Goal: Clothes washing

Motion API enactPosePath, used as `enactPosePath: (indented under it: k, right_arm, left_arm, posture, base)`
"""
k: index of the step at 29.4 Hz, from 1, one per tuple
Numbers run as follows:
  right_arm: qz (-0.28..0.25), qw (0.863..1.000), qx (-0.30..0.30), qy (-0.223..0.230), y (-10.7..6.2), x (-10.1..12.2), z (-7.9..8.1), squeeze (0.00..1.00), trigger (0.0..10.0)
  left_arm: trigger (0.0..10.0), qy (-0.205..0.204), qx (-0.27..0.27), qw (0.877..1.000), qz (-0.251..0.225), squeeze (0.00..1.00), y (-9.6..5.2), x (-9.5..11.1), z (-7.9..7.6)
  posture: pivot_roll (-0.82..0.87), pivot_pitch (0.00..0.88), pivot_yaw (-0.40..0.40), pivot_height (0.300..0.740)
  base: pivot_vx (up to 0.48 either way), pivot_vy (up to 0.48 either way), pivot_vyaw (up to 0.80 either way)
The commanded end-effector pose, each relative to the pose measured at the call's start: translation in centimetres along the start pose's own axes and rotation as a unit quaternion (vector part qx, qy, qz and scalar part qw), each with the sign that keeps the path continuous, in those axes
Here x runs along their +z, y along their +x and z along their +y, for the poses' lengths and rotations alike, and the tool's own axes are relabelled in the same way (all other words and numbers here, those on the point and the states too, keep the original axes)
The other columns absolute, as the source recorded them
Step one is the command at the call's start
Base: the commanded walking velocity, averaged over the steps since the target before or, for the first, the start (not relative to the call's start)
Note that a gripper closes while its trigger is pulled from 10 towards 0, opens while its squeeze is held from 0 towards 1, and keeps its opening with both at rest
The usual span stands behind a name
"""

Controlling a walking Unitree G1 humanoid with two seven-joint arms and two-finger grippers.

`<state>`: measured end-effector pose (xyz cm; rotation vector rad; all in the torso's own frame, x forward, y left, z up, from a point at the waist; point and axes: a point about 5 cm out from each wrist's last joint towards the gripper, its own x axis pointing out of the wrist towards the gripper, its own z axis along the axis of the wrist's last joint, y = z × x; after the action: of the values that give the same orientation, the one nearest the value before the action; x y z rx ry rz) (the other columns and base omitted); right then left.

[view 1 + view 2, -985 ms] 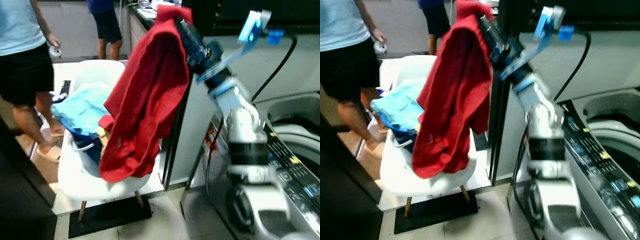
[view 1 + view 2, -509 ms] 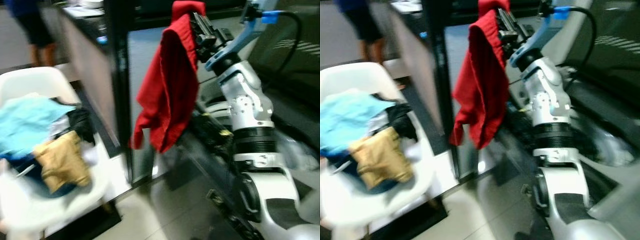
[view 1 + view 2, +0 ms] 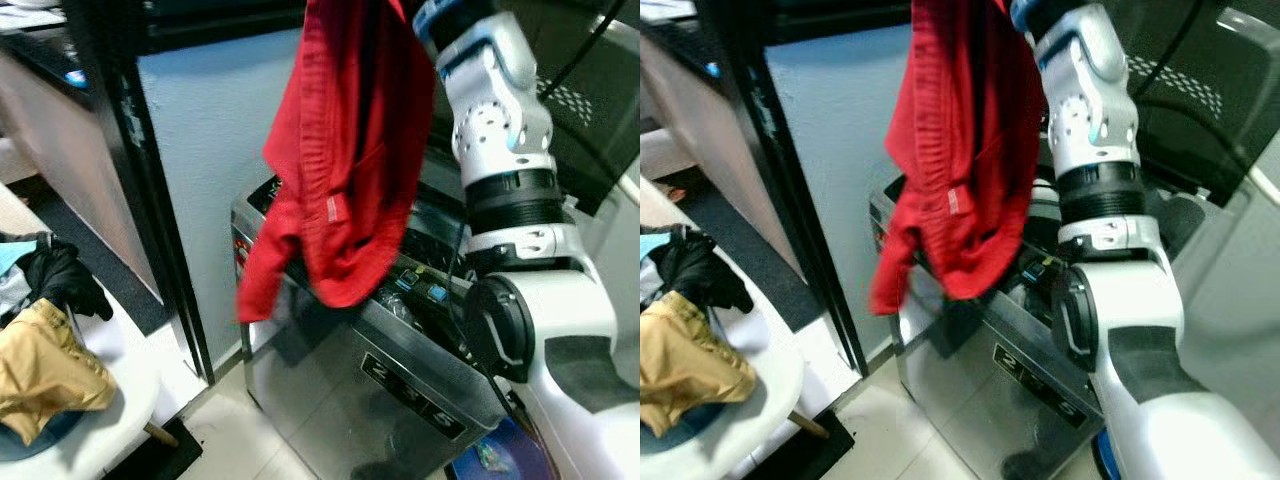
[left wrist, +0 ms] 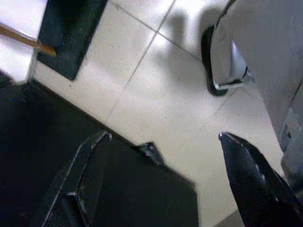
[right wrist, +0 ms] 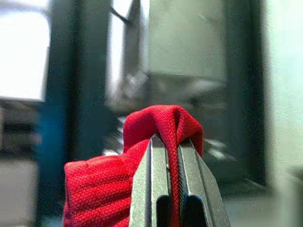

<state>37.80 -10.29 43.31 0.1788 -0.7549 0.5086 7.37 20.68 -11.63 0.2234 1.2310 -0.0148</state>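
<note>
While carrying the red garment (image 3: 340,170) high, right gripper (image 5: 166,156) has jaws clamped on a pinched fold at its top; rest of the cloth hangs free, lower hem dangling just above the control panel (image 3: 420,290) of the top-loading washing machine (image 3: 340,400). Left gripper (image 4: 161,146) idle, pointed at the tiled floor (image 4: 156,90), jaws apart, nothing between them.

Step in hand, by judgement: transfer of garment to the tub. Tub opening not clearly visible from here, likely behind the cloth and the right arm.

To do it well:
- Keep lift height so the hem clears the panel edge, no dragging across buttons.
- Centre the hanging bulk over the opening before lowering, not just the gripper.
- Lower until most of the cloth is inside, then release; early release risks draping over the rim.

More laundry waiting on the white chair (image 3: 120,400): tan garment (image 3: 45,370), black garment (image 3: 60,280).
</note>
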Motion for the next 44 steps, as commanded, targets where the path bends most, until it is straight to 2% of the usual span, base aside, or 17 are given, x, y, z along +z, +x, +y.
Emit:
enactPosePath:
  k: [1, 4, 7, 10, 11, 12, 13, 14, 16, 17, 18, 19, 20, 22, 24, 27, 44]
  right_arm:
    - [-0.011, 1.0, -0.02, -0.017, 0.2, 0.8, -0.6, 0.0, 0.0]
    - [-0.021, 0.999, -0.031, -0.027, 0.7, 1.5, -0.7, 0.0, 0.0]
    - [-0.066, 0.996, -0.044, -0.032, 1.7, 3.9, -1.0, 0.0, 0.0]
    - [-0.065, 0.996, -0.039, -0.037, 1.9, 3.9, -0.7, 0.0, 0.0]
    - [-0.018, 0.998, -0.009, -0.058, 1.9, 1.9, 0.3, 0.0, 0.0]
    - [-0.018, 0.998, -0.009, -0.058, 1.9, 1.9, 0.3, 0.0, 0.0]
    - [0.054, 0.994, 0.033, -0.091, 1.3, -1.4, 1.6, 0.0, 0.0]
    - [0.147, 0.979, 0.094, -0.108, -0.2, -5.8, 3.3, 0.0, 0.0]
    - [0.147, 0.979, 0.094, -0.108, -0.2, -5.8, 3.3, 0.0, 0.0]
    - [0.216, 0.957, 0.152, -0.117, -2.4, -9.7, 5.0, 0.0, 1.8]
    - [0.27, 0.933, 0.207, -0.116, -4.8, -12.6, 6.5, 0.0, 6.9]
    - [0.298, 0.918, 0.238, -0.111, -6.3, -14.2, 7.4, 0.0, 6.9]
    - [0.324, 0.902, 0.264, -0.11, -7.8, -15.5, 8.1, 0.0, 10.0]
    - [0.324, 0.902, 0.264, -0.11, -7.8, -15.5, 8.1, 0.0, 10.0]
    - [0.363, 0.883, 0.275, -0.111, -9.8, -17.2, 8.2, 0.0, 10.0]
    - [0.383, 0.877, 0.268, -0.111, -10.7, -18.1, 7.9, 0.0, 10.0]
    - [0.388, 0.888, 0.214, -0.121, -10.9, -18.1, 7.1, 0.0, 10.0]
  left_arm:
    - [10.0, -0.008, -0.038, 0.998, -0.049, 0.0, 0.3, 2.6, -2.3]
    - [10.0, -0.009, -0.038, 0.998, -0.049, 0.0, 0.3, 2.6, -2.4]
    - [10.0, -0.013, -0.037, 0.998, -0.048, 0.0, 0.2, 2.5, -2.6]
    - [10.0, -0.015, -0.036, 0.998, -0.047, 0.0, 0.2, 2.4, -2.7]
    - [10.0, -0.017, -0.033, 0.998, -0.044, 0.0, 0.2, 2.2, -2.7]
    - [10.0, -0.017, -0.033, 0.998, -0.044, 0.0, 0.2, 2.2, -2.7]
    - [10.0, -0.018, -0.03, 0.998, -0.042, 0.0, 0.2, 2.0, -2.7]
    - [10.0, -0.017, -0.026, 0.999, -0.04, 0.0, 0.2, 1.9, -2.7]
    - [10.0, -0.017, -0.026, 0.999, -0.04, 0.0, 0.2, 1.9, -2.7]
    - [10.0, -0.018, -0.023, 0.999, -0.038, 0.0, 0.1, 1.7, -2.6]
    - [10.0, -0.017, -0.022, 0.999, -0.038, 0.0, 0.1, 1.7, -2.6]
    - [10.0, -0.017, -0.021, 0.999, -0.037, 0.0, 0.1, 1.6, -2.5]
    - [10.0, -0.016, -0.021, 0.999, -0.037, 0.0, 0.1, 1.6, -2.5]
    - [10.0, -0.016, -0.021, 0.999, -0.037, 0.0, 0.1, 1.6, -2.5]
    - [10.0, -0.016, -0.019, 0.999, -0.038, 0.0, 0.1, 1.6, -2.2]
    - [10.0, -0.014, -0.019, 0.999, -0.039, 0.0, 0.2, 1.8, -1.9]
    - [10.0, -0.015, -0.02, 0.999, -0.032, 0.0, 0.1, 1.2, -1.5]
  posture:
    - [0.2, 0.0, -0.095, 0.74]
    - [0.2, 0.0, -0.101, 0.74]
    - [0.21, 0.0, -0.11, 0.74]
    - [0.21, 0.0, -0.115, 0.74]
    - [0.21, 0.0, -0.115, 0.74]
    - [0.21, 0.0, -0.115, 0.74]
    - [0.21, 0.0, -0.116, 0.74]
    - [0.21, 0.0, -0.116, 0.74]
    - [0.21, 0.0, -0.116, 0.74]
    - [0.21, 0.0, -0.112, 0.74]
    - [0.2, 0.0, -0.107, 0.74]
    - [0.2, 0.0, -0.107, 0.74]
    - [0.2, 0.0, -0.103, 0.74]
    - [0.2, 0.0, -0.103, 0.74]
    - [0.2, 0.0, -0.096, 0.74]
    - [0.19, 0.0, -0.089, 0.74]
    - [0.19, 0.0, -0.089, 0.74]
  base:
    - [0.0, 0.0, -0.8]
    - [0.0, 0.0, -0.8]
    - [0.0, 0.0, -0.8]
    - [0.0, 0.0, -0.8]
    - [0.0, 0.0, -0.8]
    - [0.0, 0.0, -0.8]
    - [0.0, 0.0, 0.0]
    - [0.0, 0.0, 0.0]
    - [0.0, 0.0, 0.0]
    - [0.0, 0.0, 0.0]
    - [0.0, 0.0, 0.0]
    - [0.0, 0.0, 0.0]
    - [0.0, 0.0, 0.0]
    - [0.0, 0.0, 0.0]
    - [0.336, 0.0, 0.0]
    - [0.38, 0.0, 0.0]
    - [0.453, 0.0, 0.0]
